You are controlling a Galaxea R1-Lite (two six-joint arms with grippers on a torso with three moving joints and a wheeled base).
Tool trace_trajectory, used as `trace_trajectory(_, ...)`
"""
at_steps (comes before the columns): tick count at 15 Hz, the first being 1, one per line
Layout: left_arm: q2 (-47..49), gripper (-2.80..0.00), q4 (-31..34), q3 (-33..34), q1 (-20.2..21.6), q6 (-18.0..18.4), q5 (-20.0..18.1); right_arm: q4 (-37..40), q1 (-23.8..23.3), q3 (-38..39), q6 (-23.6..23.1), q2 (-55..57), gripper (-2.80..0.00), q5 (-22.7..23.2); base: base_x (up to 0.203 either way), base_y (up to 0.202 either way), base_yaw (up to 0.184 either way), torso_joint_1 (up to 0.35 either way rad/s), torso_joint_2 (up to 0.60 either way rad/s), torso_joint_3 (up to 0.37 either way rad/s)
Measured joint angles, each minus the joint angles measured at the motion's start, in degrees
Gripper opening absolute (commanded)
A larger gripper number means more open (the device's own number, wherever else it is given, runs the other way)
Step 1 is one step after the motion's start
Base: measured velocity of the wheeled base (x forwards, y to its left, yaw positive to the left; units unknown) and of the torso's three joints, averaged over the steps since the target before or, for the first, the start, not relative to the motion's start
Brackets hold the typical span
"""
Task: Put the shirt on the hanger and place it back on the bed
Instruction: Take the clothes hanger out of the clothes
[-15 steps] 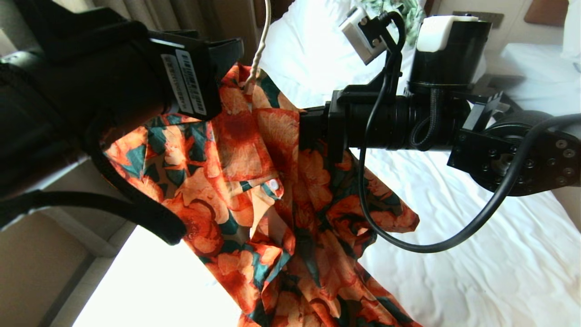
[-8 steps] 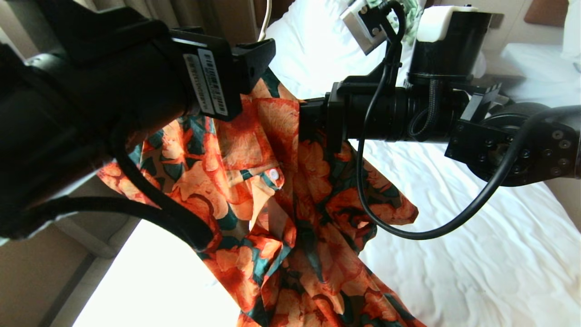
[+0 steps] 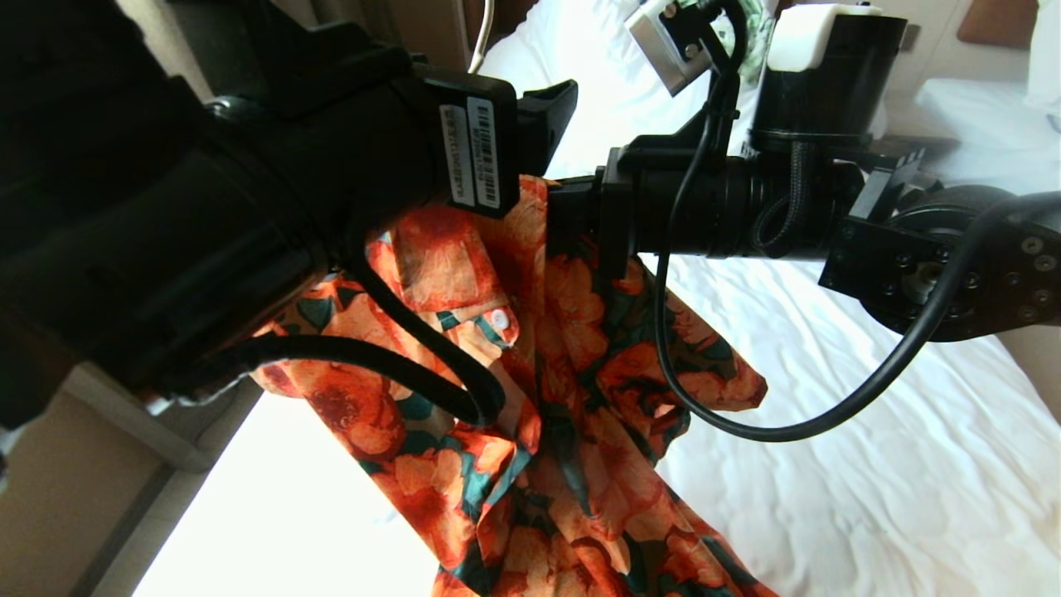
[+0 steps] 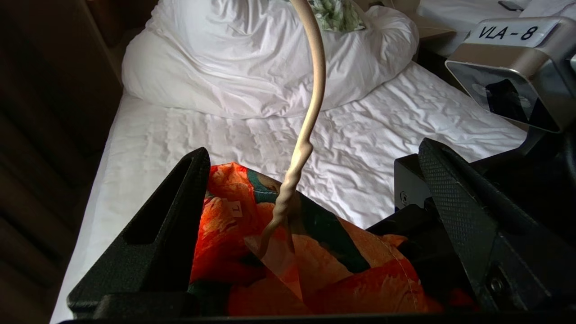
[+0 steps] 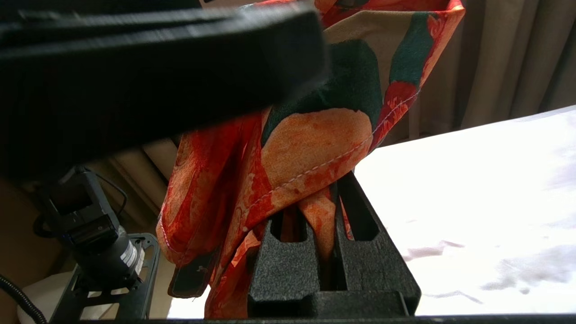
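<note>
The shirt (image 3: 530, 390), orange flowers on dark green, hangs above the bed (image 3: 870, 464) with its tail trailing down. My right gripper (image 5: 330, 198) is shut on a fold of the shirt (image 5: 310, 148) near its shoulder. My left gripper (image 4: 315, 153) stands open around the collar of the shirt (image 4: 324, 265); its fingers (image 4: 180, 216) touch nothing. The hanger (image 4: 292, 180) rises out of the collar by its twisted neck, between the open jaws, and its hook curves up out of view. The hanger's arms are hidden inside the cloth. A small white label (image 4: 235, 208) shows.
A bunched white duvet and pillow (image 4: 270, 58) lie at the bed's head, with a green-and-white garment (image 4: 337, 13) behind. Curtains (image 5: 504, 58) hang beside the bed. The right wrist camera housing (image 4: 508, 67) is close to my left gripper. A second bed (image 3: 986, 124) is far right.
My left gripper has opened and let go at the collar. The left arm has swung right across the head view and now covers the hanger's neck. The right gripper keeps its hold.
</note>
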Motion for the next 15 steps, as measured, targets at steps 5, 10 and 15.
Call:
trace_trajectory(5, 2.2, -2.8, -0.9, -1.9, 0.1, 0.3, 0.0, -0.3, 0.3, 1.0, 0.0, -1.1, -2.8, 0.0, 0.0, 0.0, 0.0, 0.0, 0.0, 0.0)
trace_trajectory(10, 3.7, -2.8, -0.9, -3.6, 0.5, 0.9, 0.4, -0.6, 0.3, 2.5, -0.2, -2.4, -2.8, 0.1, 0.0, 0.0, 0.0, 0.0, 0.0, 0.0)
trace_trajectory(15, 4.0, -2.8, -1.9, -3.6, 0.3, 1.7, 0.2, -5.8, 0.1, 5.1, -2.7, -2.7, -2.8, 0.6, 0.0, 0.0, 0.0, 0.0, 0.0, 0.0)
